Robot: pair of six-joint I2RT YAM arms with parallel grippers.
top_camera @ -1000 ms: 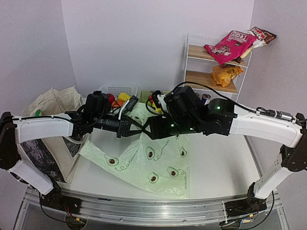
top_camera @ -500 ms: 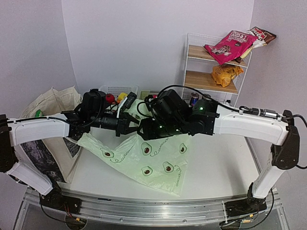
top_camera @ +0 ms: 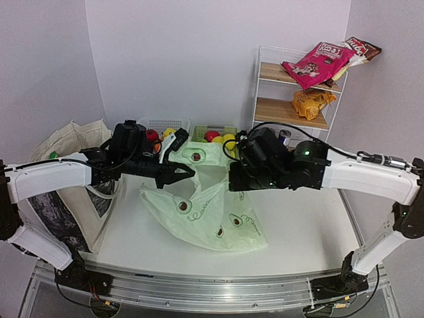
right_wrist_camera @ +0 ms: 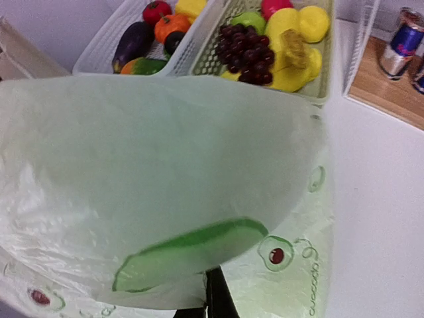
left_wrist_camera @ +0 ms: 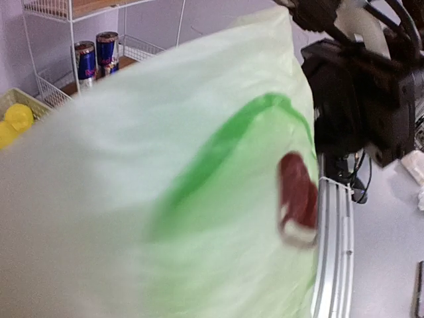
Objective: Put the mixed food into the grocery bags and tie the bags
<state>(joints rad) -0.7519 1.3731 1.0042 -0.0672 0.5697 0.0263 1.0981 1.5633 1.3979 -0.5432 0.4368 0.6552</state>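
**Plastic bag held up between both arms; packing looks barely begun**

The left fingers (top_camera: 179, 173) and right fingers (top_camera: 233, 180) are each pressed together on the thin film of the avocado-print plastic bag (top_camera: 207, 213). They hold its top off the desk (top_camera: 305, 225) while its bottom sags onto it. No food shows inside the bag. Behind the bag, grapes (right_wrist_camera: 246, 50) and yellow fruit (right_wrist_camera: 291, 63) lie in the green basket (top_camera: 213, 127). Behind and to the right of it, the cans (left_wrist_camera: 96, 56) and snack packets (top_camera: 317, 61) sit on the shelf (top_camera: 291, 109). The tote (top_camera: 69, 142) stands left of the bag, its contents unclear. By my reading, filling and tying both remain to be done.
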